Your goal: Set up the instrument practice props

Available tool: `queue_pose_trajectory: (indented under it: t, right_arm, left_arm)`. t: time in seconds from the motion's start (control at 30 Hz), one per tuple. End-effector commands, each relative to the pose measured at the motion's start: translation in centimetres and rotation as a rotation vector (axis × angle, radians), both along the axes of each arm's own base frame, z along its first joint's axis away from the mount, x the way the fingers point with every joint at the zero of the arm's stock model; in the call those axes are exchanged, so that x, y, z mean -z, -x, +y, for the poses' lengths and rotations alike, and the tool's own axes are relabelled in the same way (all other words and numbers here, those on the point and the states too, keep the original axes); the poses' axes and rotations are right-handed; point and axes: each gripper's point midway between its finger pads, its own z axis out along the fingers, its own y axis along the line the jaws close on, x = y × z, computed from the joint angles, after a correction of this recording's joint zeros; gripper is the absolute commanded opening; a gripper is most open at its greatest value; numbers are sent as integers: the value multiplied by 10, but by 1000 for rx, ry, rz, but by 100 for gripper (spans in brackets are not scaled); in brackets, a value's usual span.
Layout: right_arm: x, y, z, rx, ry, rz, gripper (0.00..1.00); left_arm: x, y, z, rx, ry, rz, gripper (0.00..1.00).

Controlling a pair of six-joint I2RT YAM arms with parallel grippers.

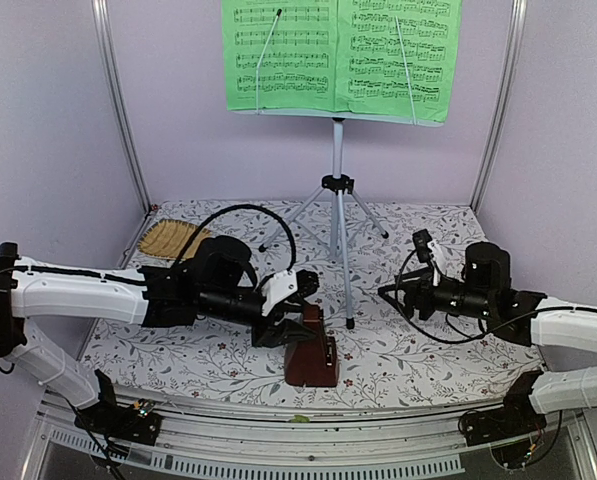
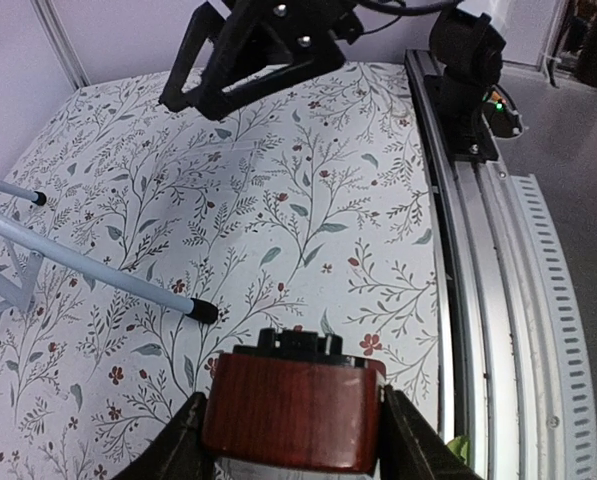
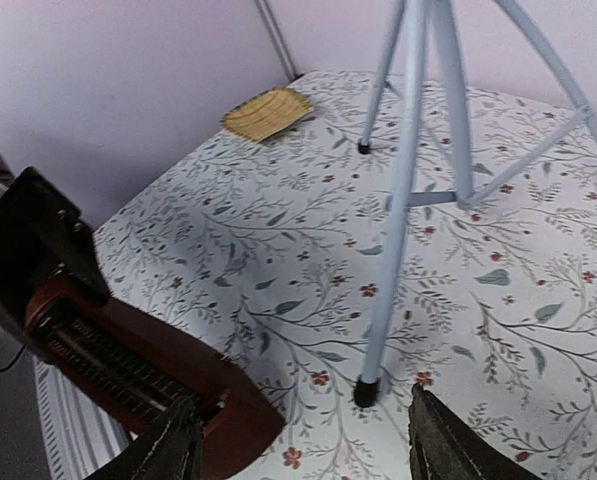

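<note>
Locate the metronome (image 1: pixel 311 352) near the front edge of the tabletop (image 1: pixel 408 365), left of centre. Its long axis runs close to upright, with the narrow end uppermost and the wide base toward the tabletop. You cannot tell whether the base is resting on the surface. Its scale face points toward the right arm.

The left hand (image 2: pixel 293 400) reaches in from the left and pinches the metronome, with one finger against each side of the body.

The right hand (image 1: pixel 388 292) hangs above the tabletop to the right. Its fingers are spread and nothing lies between them. It points toward the metronome and is well apart from it.

The music stand (image 1: pixel 337 190) stands at mid-tabletop with its mast vertical and three legs splayed. One front foot sits just beside the metronome.

The sheet-music booklet (image 1: pixel 340 50) lies open on top of the stand. Its long axis is horizontal and its printed pages face the arms.

A straw mat (image 1: pixel 170 238) lies at the back left corner.
</note>
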Motion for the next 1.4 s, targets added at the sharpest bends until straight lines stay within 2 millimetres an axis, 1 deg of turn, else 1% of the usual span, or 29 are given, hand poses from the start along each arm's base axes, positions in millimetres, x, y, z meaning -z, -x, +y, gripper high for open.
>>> queue_pose_trajectory:
  t: [0.0,0.1,0.17,0.2,0.33,0.5,0.63,0.7,0.8,1.1,1.37]
  right_arm:
    - [-19,48,43,-246,-77,-99,69]
    - [-18,70,64,-335,-87,-98,62]
    - [-16,79,76,-372,-81,-92,55]
    - [-17,81,82,-383,-80,-95,51]
    - [-9,89,102,-428,-58,-80,35]
    - [-2,92,121,-457,-24,-83,29]
    - [-2,90,126,-454,-19,-94,21]
    - [-2,90,128,-459,-17,-97,13]
    - [-1,91,132,-473,-14,-97,9]
    - [3,93,135,-484,-5,-92,0]
    - [6,94,140,-490,-5,-83,0]
  left_arm:
    - [-20,9,-2,35,64,-10,10]
    - [-20,8,-2,28,63,-11,10]
    - [-21,8,-2,26,66,-12,10]
    - [-21,8,-2,25,67,-13,10]
    - [-22,7,-2,21,71,-17,10]
    - [-21,6,-3,20,69,-13,10]
    - [-20,7,-2,20,67,-10,10]
    - [-21,7,-2,20,66,-11,10]
    - [-20,7,-2,20,65,-10,10]
    - [-19,7,-4,26,65,-8,10]
    - [-17,8,-5,32,62,0,10]
